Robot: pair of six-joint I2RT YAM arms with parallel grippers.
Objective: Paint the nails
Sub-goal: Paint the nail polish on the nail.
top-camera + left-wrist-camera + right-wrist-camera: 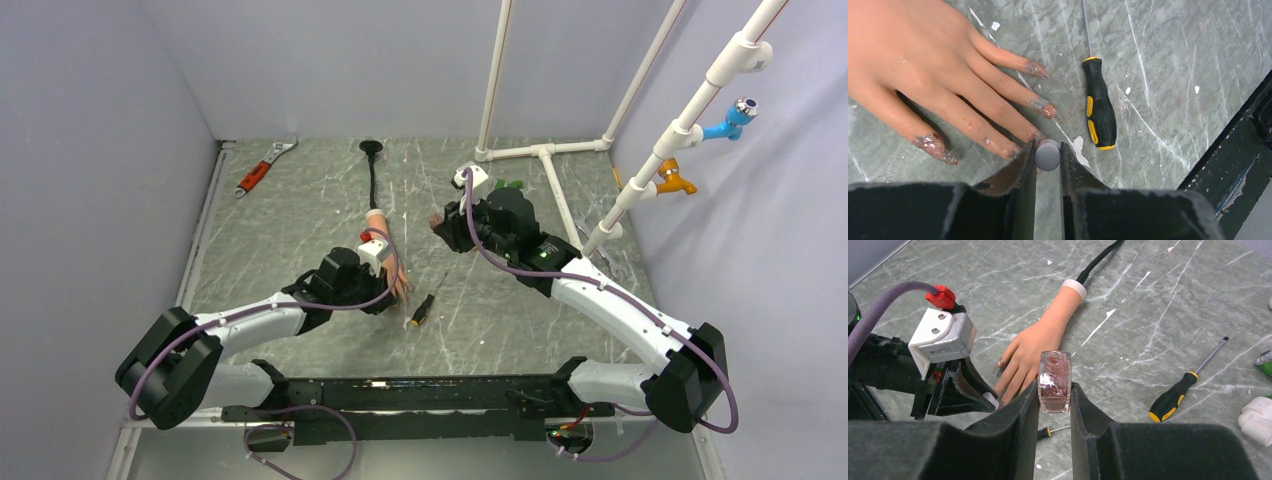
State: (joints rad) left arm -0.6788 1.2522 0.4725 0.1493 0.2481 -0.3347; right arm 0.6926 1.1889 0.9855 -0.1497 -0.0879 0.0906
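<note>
The peach mannequin hand [379,236] lies palm down on the grey table, its black stalk pointing away. Its nails [1049,110] carry blotchy pink glitter; the thumb nail [935,146] and little-finger nail [1035,69] show too. My left gripper [1048,149] is shut on a round grey polish cap [1047,156], right at the middle fingertip; any brush under it is hidden. My right gripper [1054,392] is shut on a clear bottle of pink glitter polish [1054,375], held up beyond the hand [1035,340], to the right of its wrist in the top view [440,222].
A black-and-yellow screwdriver [1099,107] lies just right of the fingertips [424,305]. A red-handled wrench [262,170] lies at the back left. A white pipe frame [545,160] with blue and orange taps stands at the back right. The dark base rail [420,392] runs along the near edge.
</note>
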